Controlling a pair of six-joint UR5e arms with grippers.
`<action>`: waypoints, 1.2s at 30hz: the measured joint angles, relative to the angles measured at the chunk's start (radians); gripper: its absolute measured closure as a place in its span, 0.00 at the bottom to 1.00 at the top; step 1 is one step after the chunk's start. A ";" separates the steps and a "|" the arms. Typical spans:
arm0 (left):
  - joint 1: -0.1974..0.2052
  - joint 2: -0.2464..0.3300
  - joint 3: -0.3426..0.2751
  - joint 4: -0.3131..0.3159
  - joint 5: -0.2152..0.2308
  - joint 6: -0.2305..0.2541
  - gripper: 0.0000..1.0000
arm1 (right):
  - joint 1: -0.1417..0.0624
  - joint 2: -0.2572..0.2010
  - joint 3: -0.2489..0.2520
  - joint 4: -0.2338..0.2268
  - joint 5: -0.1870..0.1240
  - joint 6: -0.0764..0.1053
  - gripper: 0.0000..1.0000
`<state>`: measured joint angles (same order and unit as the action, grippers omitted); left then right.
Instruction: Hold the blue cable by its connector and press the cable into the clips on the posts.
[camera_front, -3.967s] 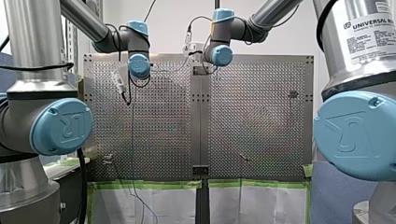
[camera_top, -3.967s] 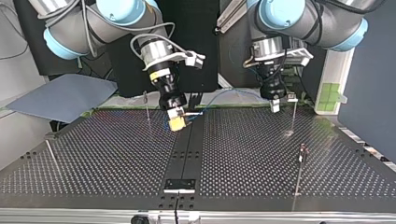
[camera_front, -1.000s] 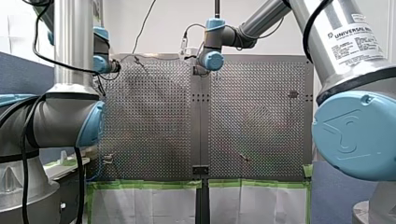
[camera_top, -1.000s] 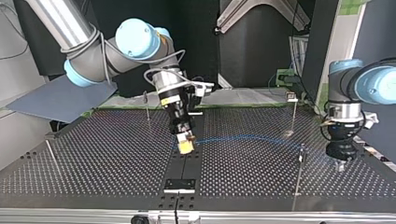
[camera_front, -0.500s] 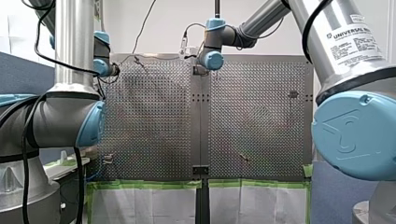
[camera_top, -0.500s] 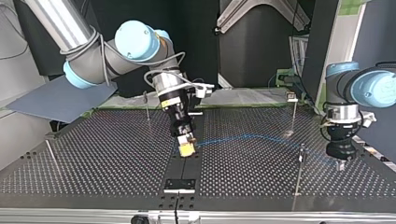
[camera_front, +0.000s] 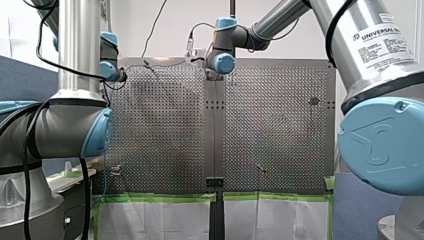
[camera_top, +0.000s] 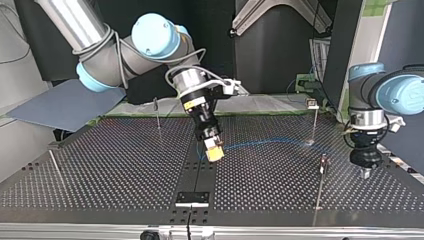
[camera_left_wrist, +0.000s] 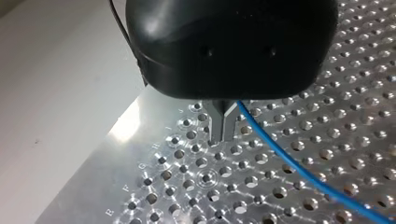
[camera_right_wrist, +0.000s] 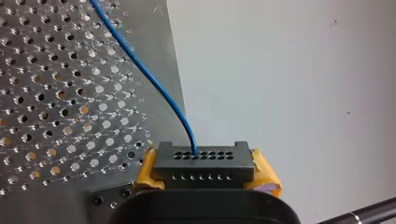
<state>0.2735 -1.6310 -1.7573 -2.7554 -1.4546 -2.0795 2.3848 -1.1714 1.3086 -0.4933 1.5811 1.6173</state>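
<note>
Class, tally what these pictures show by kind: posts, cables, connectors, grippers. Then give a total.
Posts: 4
Cable: 1
Connector: 1
Grippers: 2
Total: 8

My left arm (camera_front: 110, 70) is hovering at the table's (camera_front: 165, 125) far left corner | my right arm (camera_front: 222, 62) is reaching over its far middle

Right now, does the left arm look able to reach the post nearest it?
Probably yes. In the top view the left gripper hovers just above the table, close beside that post, and nothing solid stands between them, so a short sideways move should get there.
</note>
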 joint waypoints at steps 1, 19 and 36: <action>-0.001 0.000 -0.001 -0.005 -0.001 0.003 1.00 | 0.001 0.000 0.000 0.002 0.007 0.000 1.00; -0.013 0.001 -0.001 0.006 0.035 0.026 1.00 | -0.013 0.001 -0.001 0.005 0.038 0.009 1.00; -0.017 0.001 0.032 0.015 0.081 -0.001 1.00 | -0.044 0.001 -0.011 0.000 0.032 0.038 1.00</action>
<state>0.2569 -1.6300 -1.7250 -2.7400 -1.3736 -2.0805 2.3407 -1.1700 1.2974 -0.4929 1.6136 1.6552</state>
